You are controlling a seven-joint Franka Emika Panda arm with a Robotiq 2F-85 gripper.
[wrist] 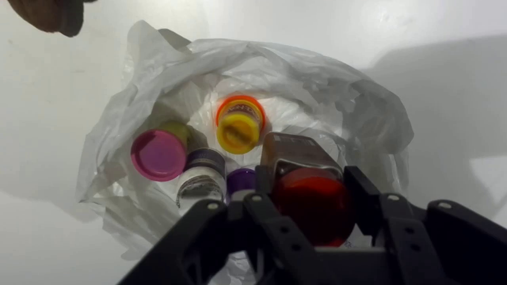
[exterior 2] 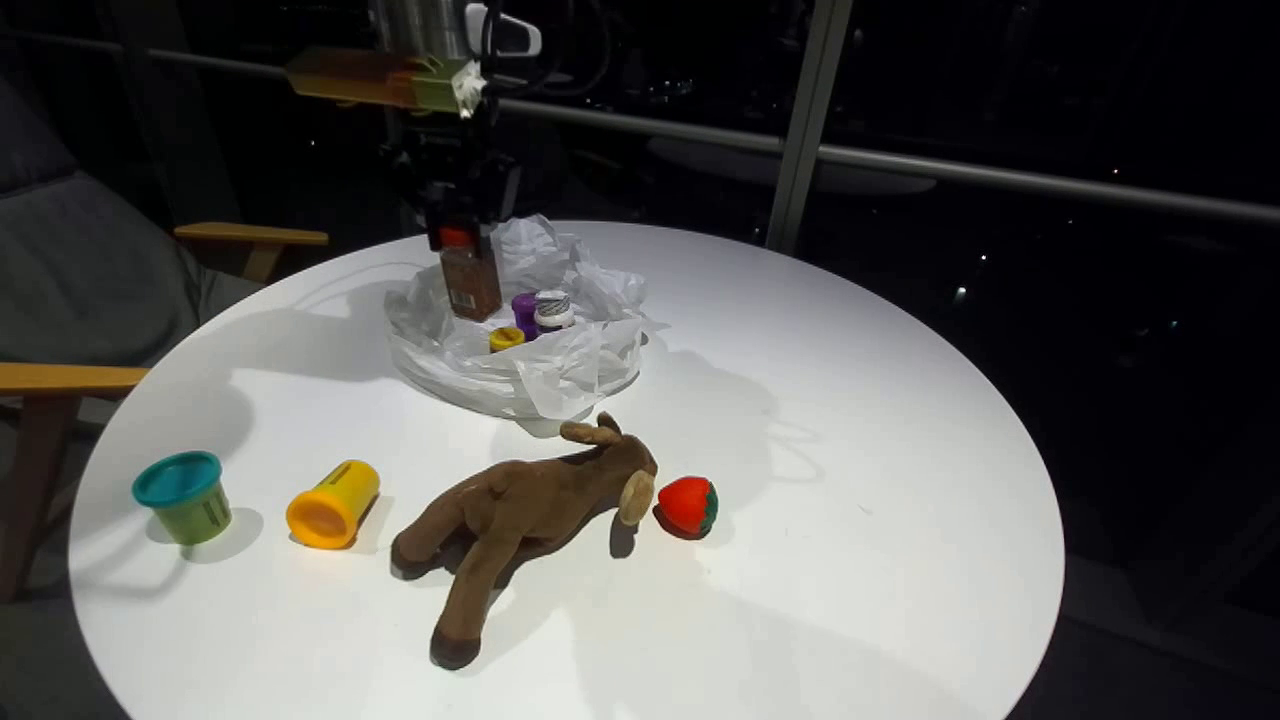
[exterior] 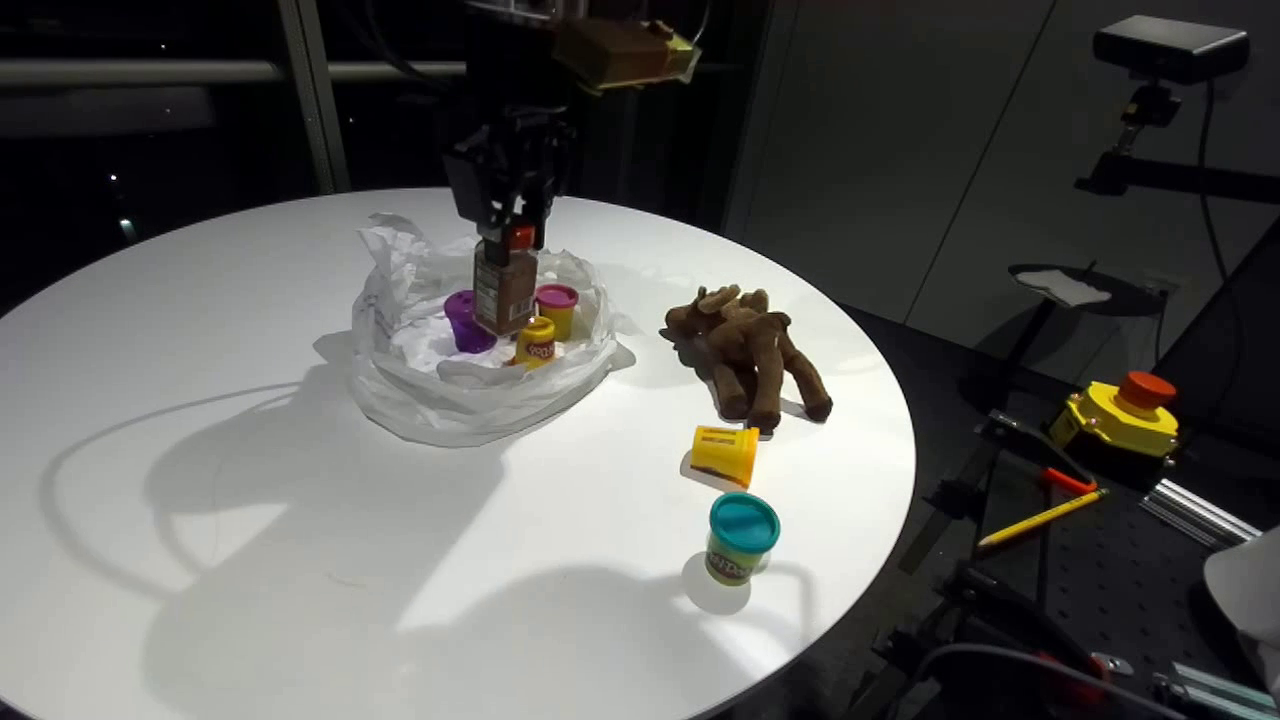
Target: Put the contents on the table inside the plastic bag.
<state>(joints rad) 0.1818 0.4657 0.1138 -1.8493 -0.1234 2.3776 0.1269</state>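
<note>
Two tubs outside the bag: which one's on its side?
The yellow tub, between the teal-lidded tub and the plush. It lies on its side; the teal-lidded tub stands upright.

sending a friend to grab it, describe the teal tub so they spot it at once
On the round white table, find the brown plush. By its feet lies a yellow tub, and just past that, farther from the plush, is the teal tub. It stands upright with a teal lid on a yellow-green body, while the yellow tub lies on its side.
</note>
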